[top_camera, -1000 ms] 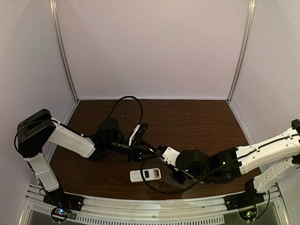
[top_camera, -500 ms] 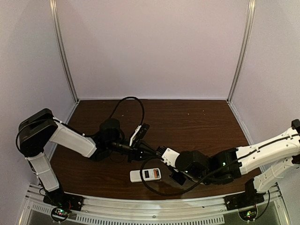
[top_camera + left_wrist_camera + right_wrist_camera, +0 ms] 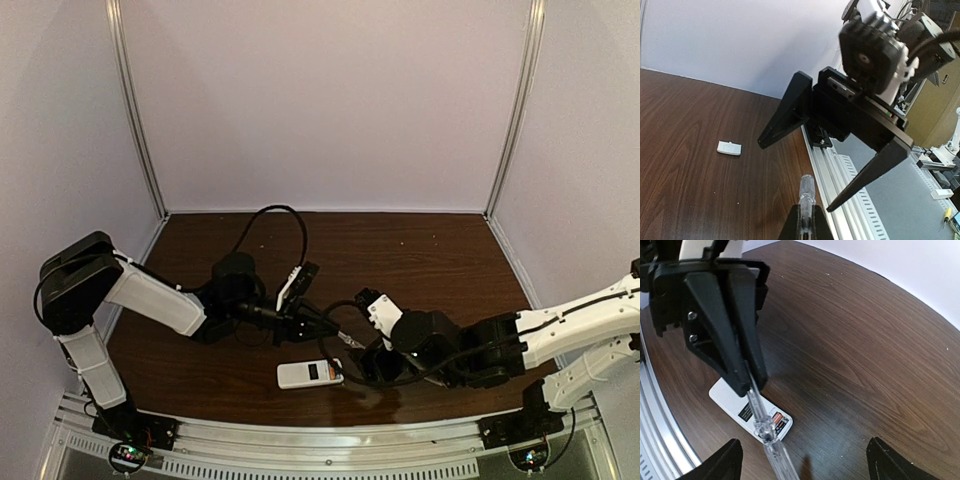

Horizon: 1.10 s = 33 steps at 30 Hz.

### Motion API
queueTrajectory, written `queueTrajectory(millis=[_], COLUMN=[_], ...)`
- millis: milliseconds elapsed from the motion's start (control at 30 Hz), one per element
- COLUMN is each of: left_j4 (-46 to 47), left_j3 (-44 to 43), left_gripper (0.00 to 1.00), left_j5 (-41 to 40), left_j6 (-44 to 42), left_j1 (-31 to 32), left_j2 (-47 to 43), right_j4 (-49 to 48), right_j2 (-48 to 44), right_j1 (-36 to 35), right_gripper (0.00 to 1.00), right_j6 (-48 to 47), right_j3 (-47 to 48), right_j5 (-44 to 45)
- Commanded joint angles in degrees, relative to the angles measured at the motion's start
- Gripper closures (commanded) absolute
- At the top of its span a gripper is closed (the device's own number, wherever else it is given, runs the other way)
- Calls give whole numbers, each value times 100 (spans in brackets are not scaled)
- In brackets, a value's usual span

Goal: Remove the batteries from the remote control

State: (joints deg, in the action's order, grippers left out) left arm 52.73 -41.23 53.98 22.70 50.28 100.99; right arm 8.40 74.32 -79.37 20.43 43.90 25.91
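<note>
The remote control (image 3: pixel 303 375) (image 3: pixel 732 402) lies back up near the table's front edge. Orange batteries (image 3: pixel 776 420) sit in its open recess. My left gripper (image 3: pixel 316 322) (image 3: pixel 806 214) (image 3: pixel 747 384) is shut on a clear-handled screwdriver (image 3: pixel 806 191) (image 3: pixel 765 430) (image 3: pixel 336 338), which hangs slanted well above the remote. My right gripper (image 3: pixel 805 465) (image 3: pixel 355 352) (image 3: pixel 827 167) is open. Its fingers (image 3: pixel 786 117) stand wide on either side of the screwdriver's free end without touching it.
A small flat white square piece (image 3: pixel 729 148) lies on the wood right of the grippers. The aluminium rail (image 3: pixel 840 170) runs along the near table edge. A black cable (image 3: pixel 285 215) loops behind the left arm. Walls close off the back and sides.
The right gripper has opened, let go of the screwdriver and drawn back to the right. The left gripper has shut on the screwdriver and holds it alone. The remote has not moved.
</note>
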Motion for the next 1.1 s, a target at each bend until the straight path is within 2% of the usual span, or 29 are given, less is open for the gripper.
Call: queueTrajectory(millis=[0,233,533,833,1067], left_j4=[408,845,1927,2634,2918], left_j3=[114,249,262,306,534], left_gripper=[100,100,100,100,100], left_j5=[-69,-178,-368,-194,-340], left_j6=[50,255,1097,1678,1823], left_j1=[-27,-27,-28,-27,-28], left_j2=[-68,-140,-10,15,-159], right_j4=[-915,-2923,-5174,-6380,-7179], right_j2=[-489,-1086,-1242,-1093,-435], right_j1=[254,830,1156,1280,1283], right_gripper=[10,12,15,18,24], right_j6=[787,1358,1487,1586,1654], right_j3=[-523,-1587,-2522,-2873,-2672], right_j5=[-550,-1780,-2635,-3099,-3432])
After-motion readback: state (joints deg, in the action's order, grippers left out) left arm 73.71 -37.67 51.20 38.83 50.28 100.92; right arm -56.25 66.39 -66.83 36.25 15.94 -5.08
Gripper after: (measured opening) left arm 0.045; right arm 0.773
